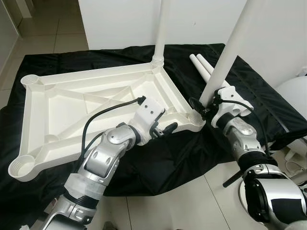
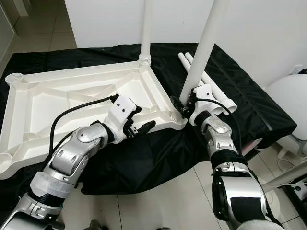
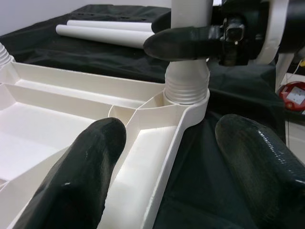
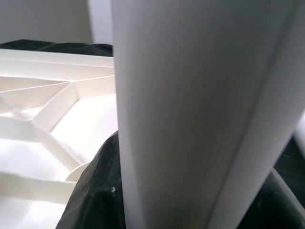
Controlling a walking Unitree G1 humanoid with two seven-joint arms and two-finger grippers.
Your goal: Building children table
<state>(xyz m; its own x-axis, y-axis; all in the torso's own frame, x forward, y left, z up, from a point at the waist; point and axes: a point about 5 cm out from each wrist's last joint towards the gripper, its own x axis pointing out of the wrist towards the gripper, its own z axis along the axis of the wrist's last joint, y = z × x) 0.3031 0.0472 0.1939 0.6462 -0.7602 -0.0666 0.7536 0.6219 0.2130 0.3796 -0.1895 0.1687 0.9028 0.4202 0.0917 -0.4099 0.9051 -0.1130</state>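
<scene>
Left gripper (image 1: pixel 169 128): fingers spread wide, one each side of the tabletop's near edge | right gripper (image 1: pixel 200 108): closed around the leg (image 1: pixel 229 50) | leg: stands up tall, leaning a bit, foot in the near corner socket | tabletop (image 1: pixel 62 103): upside down on black cloth (image 1: pixel 158 163) | second leg (image 1: pixel 160 29): upright at far corner | two spare legs (image 1: pixel 204 67): lying flat on cloth.

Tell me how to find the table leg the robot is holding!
Find the big white plastic tabletop lying upside down on the black cloth. At its corner nearest the right gripper stands a tall white leg. Unlike the other upright leg, black fingers grip it.
</scene>
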